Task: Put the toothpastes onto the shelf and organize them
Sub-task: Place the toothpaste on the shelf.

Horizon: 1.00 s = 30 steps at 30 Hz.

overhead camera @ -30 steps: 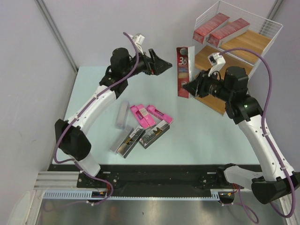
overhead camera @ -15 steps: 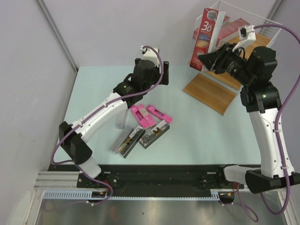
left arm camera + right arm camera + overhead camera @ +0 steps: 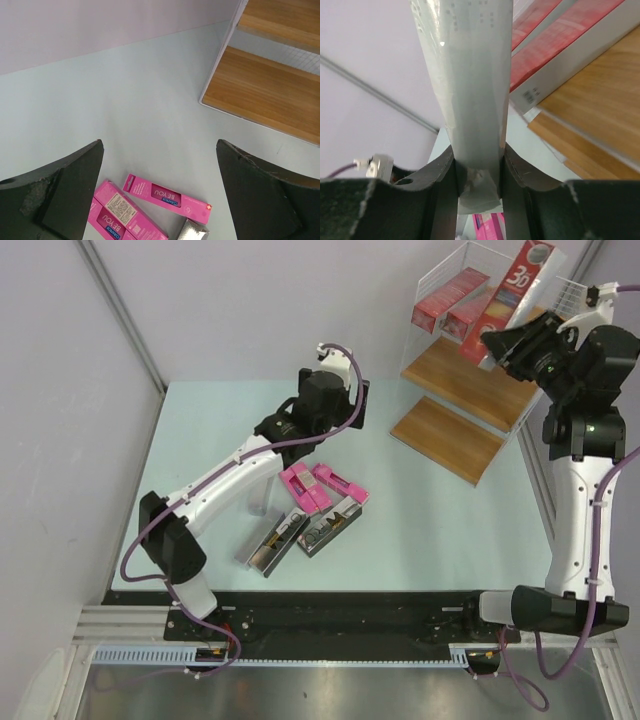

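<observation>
My right gripper (image 3: 503, 343) is shut on the lower end of a dark red toothpaste carton (image 3: 526, 272). It holds the carton upright over the top of the white wire shelf (image 3: 470, 380). The right wrist view shows that carton's grey side (image 3: 470, 75) clamped between the fingers (image 3: 440, 190). Two dark red cartons (image 3: 447, 298) (image 3: 476, 308) lie on the top board. Three pink cartons (image 3: 300, 487) (image 3: 340, 483) and silver cartons (image 3: 275, 540) (image 3: 330, 525) lie on the table. My left gripper (image 3: 350, 410) hangs open above the pink cartons (image 3: 167, 199) (image 3: 127, 217), holding nothing.
The shelf's lower wooden boards (image 3: 447, 438) (image 3: 265, 87) step down toward the table's middle. Another silver carton (image 3: 262, 485) lies partly under the left arm. A grey wall stands behind the table, and a black rail (image 3: 330, 615) runs along the near edge.
The right arm has lifted the red carton up and to the right, from beside the shelf to above its top. The left arm swung right and lowered over the pink cartons.
</observation>
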Tool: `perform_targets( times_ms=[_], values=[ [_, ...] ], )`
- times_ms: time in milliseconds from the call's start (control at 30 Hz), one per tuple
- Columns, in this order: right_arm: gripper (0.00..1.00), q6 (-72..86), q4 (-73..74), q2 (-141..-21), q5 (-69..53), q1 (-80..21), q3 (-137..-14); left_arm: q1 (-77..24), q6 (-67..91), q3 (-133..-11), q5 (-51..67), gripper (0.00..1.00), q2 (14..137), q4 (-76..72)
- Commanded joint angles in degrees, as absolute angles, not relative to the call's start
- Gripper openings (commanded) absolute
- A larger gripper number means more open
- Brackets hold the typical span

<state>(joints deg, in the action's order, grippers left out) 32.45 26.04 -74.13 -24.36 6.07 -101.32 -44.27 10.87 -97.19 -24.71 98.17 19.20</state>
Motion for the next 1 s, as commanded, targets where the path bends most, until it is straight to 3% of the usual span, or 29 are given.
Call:
perform_targets(
  times_ms=[0, 167, 533, 633, 733, 967],
  values=[
    [0.19, 39.6, 21.0, -77.1, -27.5, 11.0, -106.5, -44.8, 9.3, -100.1, -23.7, 1.00, 98.2, 20.1],
    [0.21, 47.1, 16.4, -80.8, -31.5, 16.7, -103.9, -45.2, 9.1, -99.6, -23.4, 1.00, 98.3, 20.4],
    [0.29, 50.8, 14.6, -86.5, -35.9, 17.5, -105.3, -45.5, 8.8, -99.6, -21.5, 1.00, 98.5, 20.0],
    [0.36, 50.7, 14.9, -86.9, -36.4, 17.5, -105.3, -45.6, 8.8, -99.7, -21.2, 1.00, 98.7, 20.0],
    [0.50, 49.8, 15.8, -87.1, -35.9, 17.6, -105.8, -45.6, 8.8, -99.7, -21.2, 0.99, 98.5, 20.2],
    [0.63, 47.8, 19.6, -87.7, -34.2, 17.5, -108.5, -45.6, 8.9, -99.7, -21.0, 1.00, 98.0, 19.7]
  ],
)
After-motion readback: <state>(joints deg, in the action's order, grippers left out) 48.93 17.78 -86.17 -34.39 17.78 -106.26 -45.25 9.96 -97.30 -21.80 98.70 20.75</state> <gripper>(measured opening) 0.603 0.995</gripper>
